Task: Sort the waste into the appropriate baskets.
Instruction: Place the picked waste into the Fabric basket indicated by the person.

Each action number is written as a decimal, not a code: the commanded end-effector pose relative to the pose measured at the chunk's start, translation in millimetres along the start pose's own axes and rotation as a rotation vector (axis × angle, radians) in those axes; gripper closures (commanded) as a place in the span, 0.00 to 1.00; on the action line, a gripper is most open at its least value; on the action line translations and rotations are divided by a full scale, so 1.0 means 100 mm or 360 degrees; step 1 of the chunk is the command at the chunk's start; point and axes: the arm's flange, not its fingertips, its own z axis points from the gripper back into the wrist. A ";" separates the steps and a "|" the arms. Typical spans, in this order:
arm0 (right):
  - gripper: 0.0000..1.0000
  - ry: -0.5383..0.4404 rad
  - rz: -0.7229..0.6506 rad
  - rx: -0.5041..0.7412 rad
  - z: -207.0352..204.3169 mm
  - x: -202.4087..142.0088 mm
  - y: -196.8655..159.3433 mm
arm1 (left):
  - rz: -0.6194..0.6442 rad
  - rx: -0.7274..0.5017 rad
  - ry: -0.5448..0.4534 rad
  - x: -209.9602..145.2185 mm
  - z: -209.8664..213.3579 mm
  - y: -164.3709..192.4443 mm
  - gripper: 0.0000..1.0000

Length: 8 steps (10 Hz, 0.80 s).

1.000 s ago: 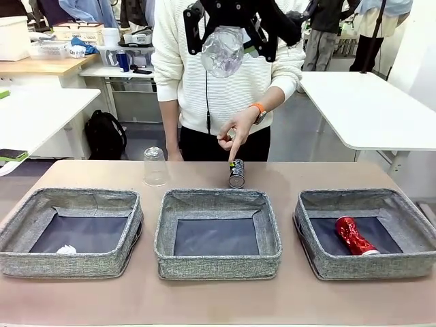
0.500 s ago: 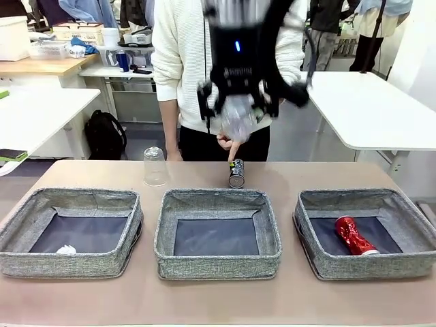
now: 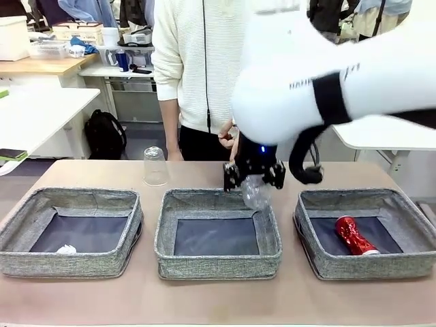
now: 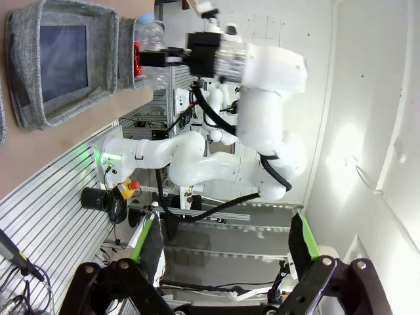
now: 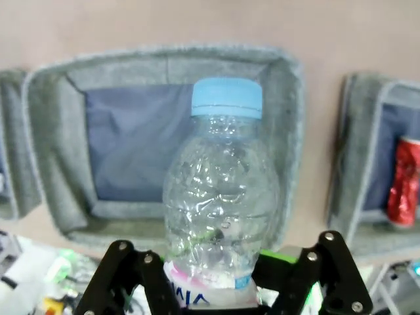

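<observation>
— So, where's the bottle (image 5: 223, 197)?
— My right hand (image 3: 254, 178) pinches it by the labelled end, cap pointing down, above the far right corner of the middle basket (image 3: 218, 257).
— And your left hand (image 4: 223, 223)?
— Spread, holding nothing. I see the red can (image 3: 354, 236) lying in the right basket (image 3: 368, 264), the paper ball (image 3: 66, 249) in the left basket (image 3: 68, 264).

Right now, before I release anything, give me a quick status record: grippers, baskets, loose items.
right gripper: shut on bottle, cap pointing down, over the far rim of the middle basket
left gripper: open, nothing held
left basket: paper ball inside
middle basket: bottom bare
right basket: red can inside
cup: upside down on the table, behind the baskets
</observation>
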 end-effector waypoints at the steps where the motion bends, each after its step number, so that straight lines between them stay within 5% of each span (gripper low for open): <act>1: 1.00 -0.0023 0.0054 0.0098 -0.28 0.14 0.02 | -0.0031 -0.0011 -0.0011 0.00 -0.01 -0.02 0.00; 6: 1.00 0.0042 0.0078 0.0066 -0.33 0.16 0.08 | -0.0031 -0.0011 -0.0011 0.00 -0.01 -0.02 0.00; 7: 0.43 0.0035 0.0093 0.0071 -0.33 0.16 0.08 | -0.0031 -0.0011 -0.0011 0.00 -0.01 -0.02 0.00; 8: 0.43 0.0042 0.0087 0.0069 -0.33 0.16 0.08 | -0.0031 -0.0011 -0.0011 0.00 -0.01 -0.02 0.00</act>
